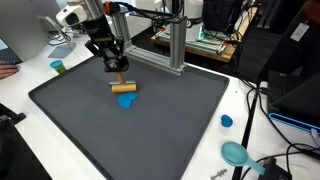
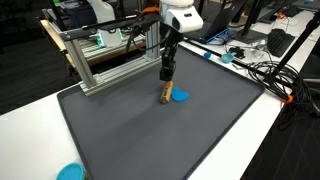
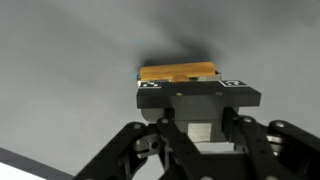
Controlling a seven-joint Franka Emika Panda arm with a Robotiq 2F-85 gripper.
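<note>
Wooden and pale tan, a short roller (image 1: 124, 87) is seen held by the gripper (image 1: 117, 71), between its fingertips. It is beside a flat blue piece (image 1: 126, 101) that is spread on the dark grey mat (image 1: 150, 135). In the wrist view the roller (image 3: 178, 72) is shown between the fingertips and centred on them, with its long axis laid across the gripper's width rather than along the line of approach. In an exterior view the blue piece (image 2: 181, 97) is found poking out to one side of the roller (image 2: 166, 96), beneath and slightly past the gripper (image 2: 167, 84). The fingers are brought down to the roller's upright handle. They are clamped on it. With a single arm present, the relation judged to matter is that the roller is held in the gripper. The grip and the lie of the long axis along the closing line of the jaws are what count.
</note>
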